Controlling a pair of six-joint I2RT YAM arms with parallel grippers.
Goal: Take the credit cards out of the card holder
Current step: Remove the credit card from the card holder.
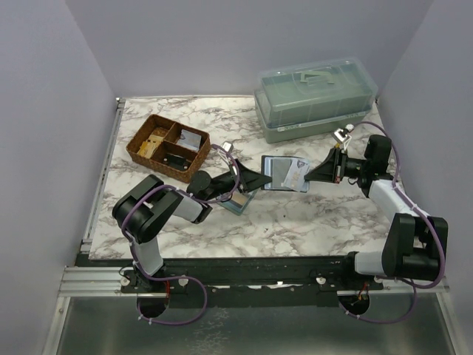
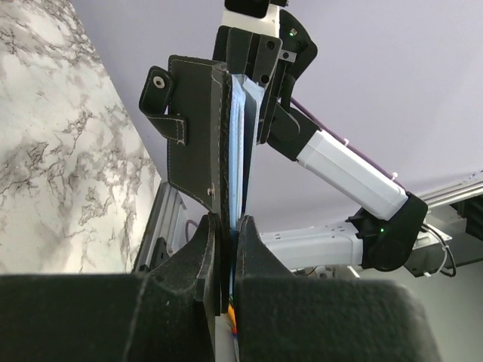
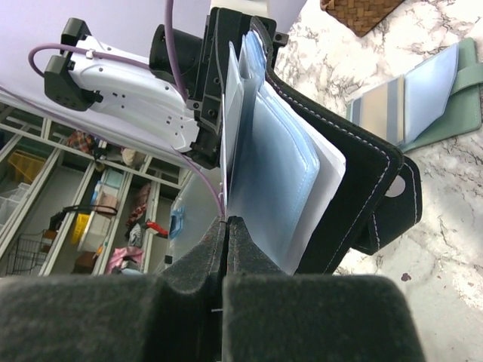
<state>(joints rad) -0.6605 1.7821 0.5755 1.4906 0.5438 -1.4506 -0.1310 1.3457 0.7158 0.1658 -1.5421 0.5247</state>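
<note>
The black card holder (image 1: 275, 174) hangs open above the middle of the table, between my two grippers. The left gripper (image 1: 255, 178) is shut on one end of it; in the left wrist view the black cover (image 2: 195, 136) rises out of the left gripper (image 2: 226, 235), with pale blue sleeves edge-on beside it. From the other side, the right gripper (image 1: 311, 176) is shut on the edge of one thin pale card (image 3: 229, 113), seen at the right gripper's tips (image 3: 227, 223). Blue sleeves (image 3: 275, 170) fan out against the black cover (image 3: 355, 188).
A brown wicker divided tray (image 1: 166, 146) stands at the back left. A clear lidded box (image 1: 314, 96) stands at the back right. A green folder (image 1: 240, 202) with a pale blue card (image 3: 430, 79) lies on the marble under the left arm.
</note>
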